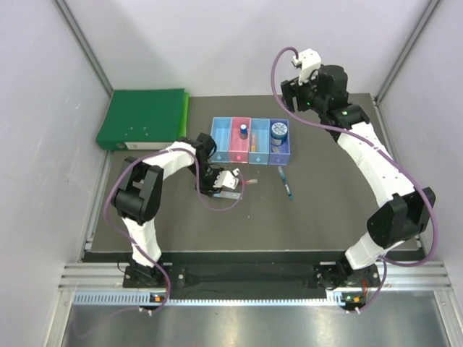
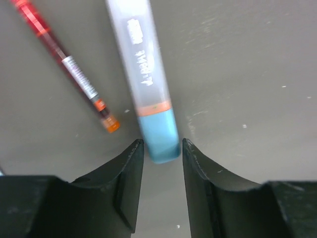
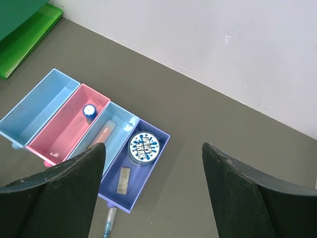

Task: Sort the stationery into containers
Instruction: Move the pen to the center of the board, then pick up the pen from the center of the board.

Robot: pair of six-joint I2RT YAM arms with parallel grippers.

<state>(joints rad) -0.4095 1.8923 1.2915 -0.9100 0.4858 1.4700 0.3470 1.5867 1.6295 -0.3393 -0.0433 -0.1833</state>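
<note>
- Toward the near middle of the surface [image 1: 340, 181], the left hand [image 2: 161, 145] sits low. Its fingers are part-way open and flank the teal cap of a marker [image 2: 146, 74]. A sliver of surface shows beside the cap, so it is not clamped.
- Marker lies flat. In the wrist view its long axis runs away from the hand, teal cap nearest the fingers, pale body pointing off.
- Red pen [image 2: 74, 74] lies just beside the marker, not touching. It is set at an angle, orange tip toward the hand, the other end splaying away.
- Dark blue pen [image 1: 286, 182] lies apart to the right, running near-to-far, its far end close to the purple bin.
- Containers [image 3: 39, 106] stand as four joined bins in a row.
  - Pink bin: bottle [image 3: 89, 111], upright.
  - Second light-blue bin: orange-pink pen [image 3: 101, 135], lengthwise.
  - Purple bin: round tub and pale block [image 3: 124, 179].
- Green binder [image 1: 145, 119] lies flat at the far left.
- Right hand [image 3: 153, 148] hangs high over the bins, spread wide, holding nothing.
</note>
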